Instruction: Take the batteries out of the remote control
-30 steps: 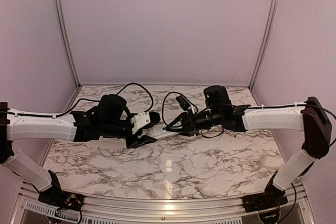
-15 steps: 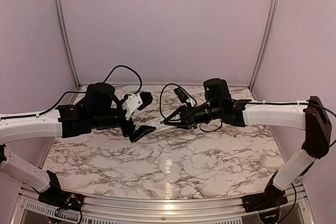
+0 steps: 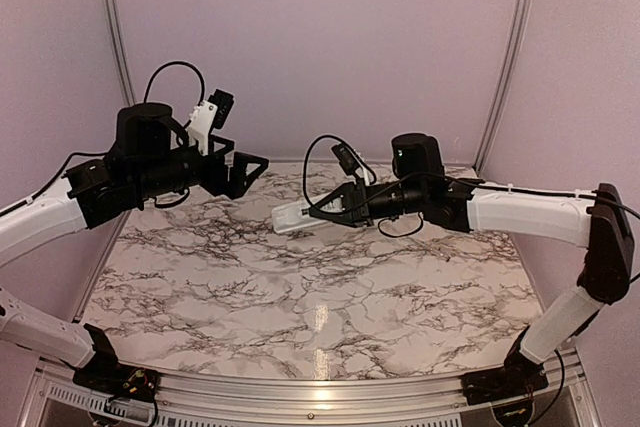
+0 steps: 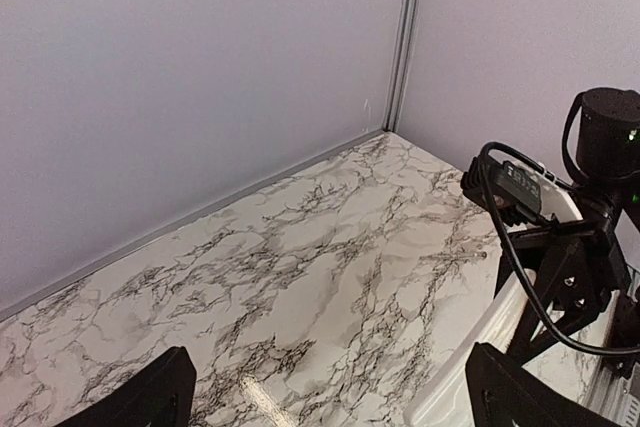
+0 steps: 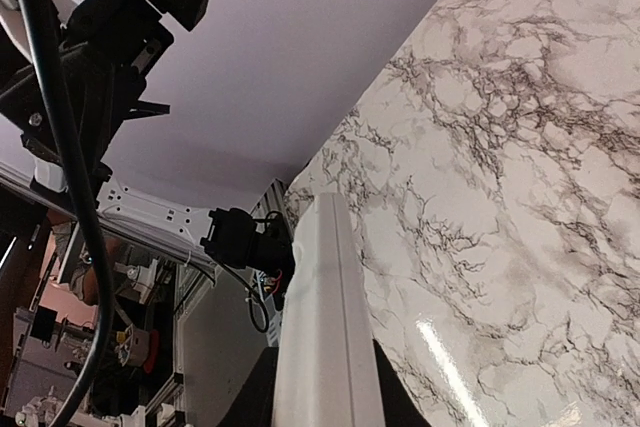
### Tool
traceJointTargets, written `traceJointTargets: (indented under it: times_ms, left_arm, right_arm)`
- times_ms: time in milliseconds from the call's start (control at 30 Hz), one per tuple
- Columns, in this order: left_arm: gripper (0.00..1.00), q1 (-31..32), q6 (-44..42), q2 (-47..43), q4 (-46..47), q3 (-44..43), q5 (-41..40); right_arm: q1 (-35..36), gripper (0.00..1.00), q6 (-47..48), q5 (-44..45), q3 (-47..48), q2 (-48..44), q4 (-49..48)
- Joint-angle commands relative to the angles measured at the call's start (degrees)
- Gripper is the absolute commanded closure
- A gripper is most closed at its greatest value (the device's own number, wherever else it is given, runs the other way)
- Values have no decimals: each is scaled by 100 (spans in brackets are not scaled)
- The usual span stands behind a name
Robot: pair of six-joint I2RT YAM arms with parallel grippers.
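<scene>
The remote control (image 3: 298,215) is a slim white bar held above the marble table. My right gripper (image 3: 336,209) is shut on its right end, and the remote points left. In the right wrist view the remote (image 5: 325,317) runs up from between the jaws, plain white side showing. My left gripper (image 3: 250,171) is raised high at the back left, apart from the remote, open and empty. In the left wrist view its fingers (image 4: 150,402) stand wide apart and the remote (image 4: 478,362) lies at the lower right. No batteries show in any view.
The marble tabletop (image 3: 320,297) lies below both arms. Lilac walls with metal corner posts (image 3: 122,57) close in the back and sides. The right arm's black cable (image 3: 325,162) loops above the remote.
My left arm has lifted up and back to the left, away from the remote, with its gripper open. My right gripper has raised the remote a little and still holds it.
</scene>
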State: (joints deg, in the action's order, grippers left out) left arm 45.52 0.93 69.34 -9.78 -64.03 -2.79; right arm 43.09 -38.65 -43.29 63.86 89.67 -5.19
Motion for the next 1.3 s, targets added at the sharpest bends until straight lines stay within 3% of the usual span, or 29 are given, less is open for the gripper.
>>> traceJointTargets:
  times_ms: [0,200,500,700,1067,1267]
  left_arm:
    - [1,-905,1196,-126,-161,-244,2245]
    - [1,-1262,2067,22,562,-232,4092]
    - [7,-1317,3879,649,2413,-270,5371]
    - [23,-1309,4032,1016,2372,-520,5740]
    - [37,-1232,4371,1291,2585,-662,6078]
    - [54,-1182,4497,1441,2602,-792,6200]
  right_arm:
    - [-106,91,-27,81,251,-403,-688]
    - [-187,90,-367,-37,384,-416,-1398]
    - [-189,92,-902,-330,642,-248,-2304]
    - [-191,94,-789,-684,1022,-50,-2047]
    - [-187,95,-738,-915,1315,211,-1966]
    - [-187,95,-722,-987,1431,319,-1953]
